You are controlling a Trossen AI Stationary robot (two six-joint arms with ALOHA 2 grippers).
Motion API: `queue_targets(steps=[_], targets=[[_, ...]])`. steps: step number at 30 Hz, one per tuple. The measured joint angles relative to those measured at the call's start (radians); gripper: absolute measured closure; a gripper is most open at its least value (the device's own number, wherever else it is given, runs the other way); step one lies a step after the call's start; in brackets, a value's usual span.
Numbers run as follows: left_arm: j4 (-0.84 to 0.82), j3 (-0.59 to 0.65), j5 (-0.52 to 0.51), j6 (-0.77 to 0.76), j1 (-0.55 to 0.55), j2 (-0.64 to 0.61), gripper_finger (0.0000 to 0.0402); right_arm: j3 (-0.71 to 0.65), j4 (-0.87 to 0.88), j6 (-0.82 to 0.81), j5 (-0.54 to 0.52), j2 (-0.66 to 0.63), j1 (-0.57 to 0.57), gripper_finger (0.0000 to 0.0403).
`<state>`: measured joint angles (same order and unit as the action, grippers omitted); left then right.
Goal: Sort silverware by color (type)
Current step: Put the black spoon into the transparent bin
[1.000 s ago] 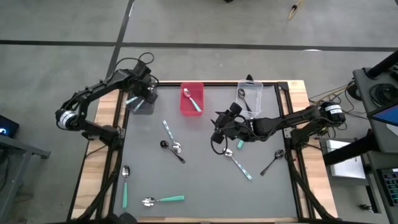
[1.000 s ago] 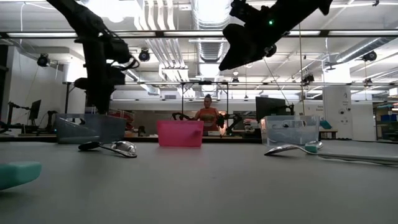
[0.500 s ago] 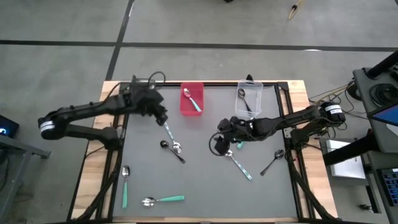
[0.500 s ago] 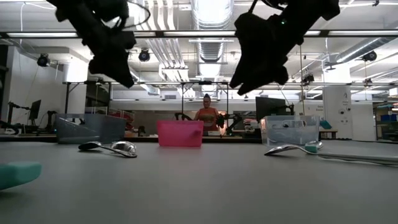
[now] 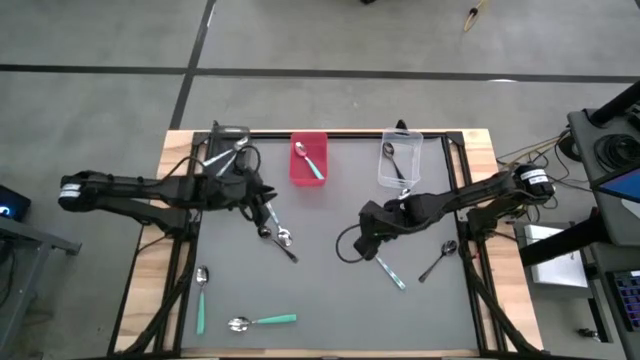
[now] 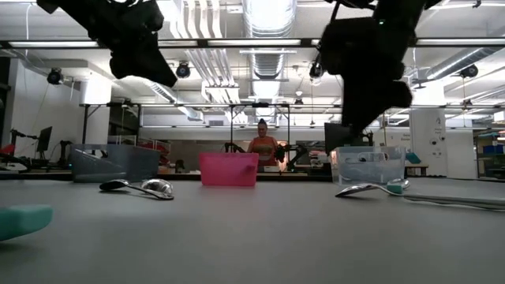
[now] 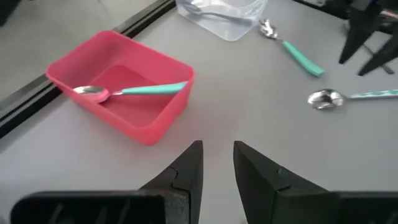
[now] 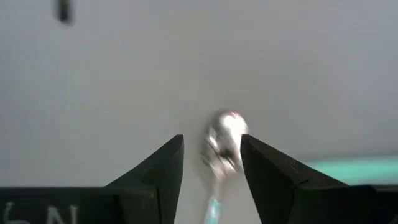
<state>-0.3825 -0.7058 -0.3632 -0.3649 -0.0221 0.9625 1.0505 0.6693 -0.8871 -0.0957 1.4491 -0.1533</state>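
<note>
Grey counter (image 5: 330,290) carries spoons scattered for sorting, and three bins line its upper edge so each kind gets its own. At lower left lie two teal-handled spoons (image 5: 262,321), untouched. Above them the left gripper (image 5: 262,205) hangs over a black spoon (image 5: 277,242) and a pale-handled spoon (image 5: 275,219) that cross near the middle; its fingers (image 7: 189,168) stand slightly apart with nothing between them, still high above the counter. The grey bin (image 5: 222,152) at upper left holds a spoon or two, the pink bin (image 5: 309,158) a teal-handled one, the clear bin (image 5: 401,160) a black one. Right of centre, the right gripper (image 5: 370,240) is low over another pale-handled spoon (image 8: 224,140), fingers apart on either side of its bowl, not yet clenched. A black spoon (image 5: 438,260) lies at far right.
</note>
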Motion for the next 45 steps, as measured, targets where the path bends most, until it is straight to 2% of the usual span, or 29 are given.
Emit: queue_targets(steps=[6,9,14,22,29,34,45], targets=[[0.003,-0.016,-0.005,-0.003,0.006,0.008,0.0331,0.025,0.215,-0.048,0.007,0.001,-0.026,0.0275],[0.005,-0.019,-0.006,0.011,0.006,0.01,0.0331,0.025,0.294,-0.06,0.066,0.002,-0.039,0.0282],[0.006,-0.019,-0.022,0.02,0.006,0.018,0.0331,0.022,0.406,-0.089,0.126,0.006,-0.074,0.0284],[0.049,-0.019,-0.025,0.078,0.006,0.018,0.0331,0.019,0.574,-0.153,0.15,-0.002,-0.146,0.0284],[0.068,-0.019,-0.025,0.094,0.006,0.018,0.0331,-0.034,0.583,-0.226,0.152,-0.027,-0.19,0.0285],[0.068,-0.019,-0.025,0.094,0.006,0.018,0.0331,-0.113,0.582,-0.311,0.152,-0.094,-0.209,0.0285],[0.069,-0.019,-0.024,0.093,0.006,0.018,0.0331,-0.288,0.548,-0.65,0.148,-0.306,-0.23,0.0285]])
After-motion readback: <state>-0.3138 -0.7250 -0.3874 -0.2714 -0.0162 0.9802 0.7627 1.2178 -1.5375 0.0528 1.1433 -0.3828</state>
